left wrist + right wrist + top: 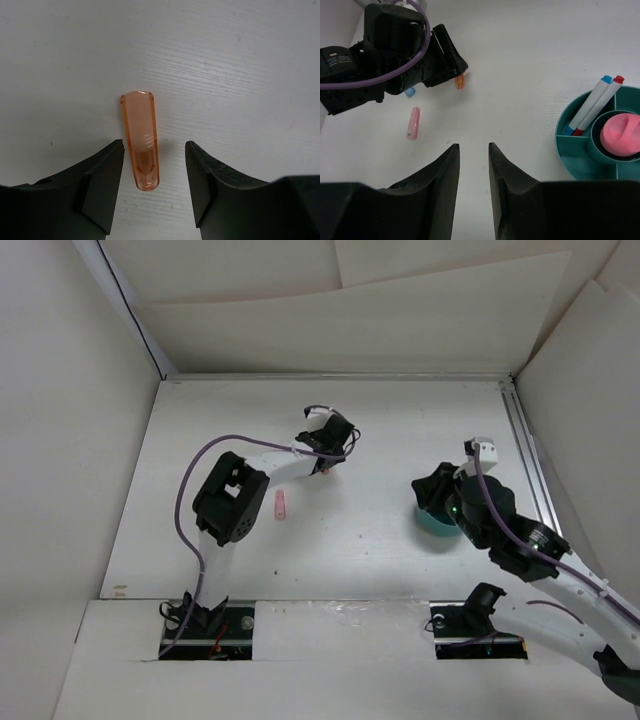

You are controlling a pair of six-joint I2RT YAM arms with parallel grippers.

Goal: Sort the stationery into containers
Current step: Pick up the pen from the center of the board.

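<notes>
Two pens (592, 105) and a pink eraser (620, 134) sit in the teal cup (580, 170), a pink piece (413, 123) and a blue piece (410, 92) wait on the surface (240, 60), and the left gripper (154, 150), spread wide, straddles the orange piece (141, 130).

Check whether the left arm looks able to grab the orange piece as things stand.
Probably yes: the left claw is open and straddles the orange piece, which lies flat with nothing else in the gap.

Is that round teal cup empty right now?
No, the teal cup holds two white pens, one blue-capped and one red-capped, in an outer compartment, and a pink piece in its middle.
</notes>
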